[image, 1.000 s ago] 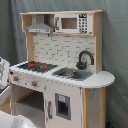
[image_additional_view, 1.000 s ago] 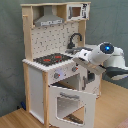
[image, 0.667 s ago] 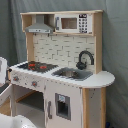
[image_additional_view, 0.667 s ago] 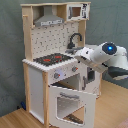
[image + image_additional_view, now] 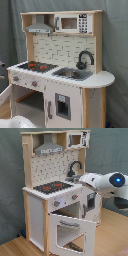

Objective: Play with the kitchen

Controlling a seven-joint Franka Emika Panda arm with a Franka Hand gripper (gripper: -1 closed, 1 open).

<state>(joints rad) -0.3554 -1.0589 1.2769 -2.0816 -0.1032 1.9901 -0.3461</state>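
The kitchen (image 5: 62, 70) of pale wood and white panels stands upright in both exterior views, with black-red hob (image 5: 35, 66), black faucet (image 5: 85, 59), sink (image 5: 72, 74) and grey hood (image 5: 40, 27). In the second exterior view its windowed oven door (image 5: 70, 232) hangs open, swung out sideways. My white arm (image 5: 107, 182) reaches in from the second exterior view's right at counter height. The gripper (image 5: 85, 185) is at the arm's end, close to the counter's front edge beside the knobs (image 5: 65, 200).
A grey curtain hangs behind the kitchen. Wooden floor (image 5: 15, 247) lies under it. A white fridge door with a black dispenser (image 5: 62, 106) fills the right side of the kitchen's lower part. A white rounded shape (image 5: 17, 121) sits at the first exterior view's bottom left.
The arm has shifted slightly beside the counter. The oven door stays open.
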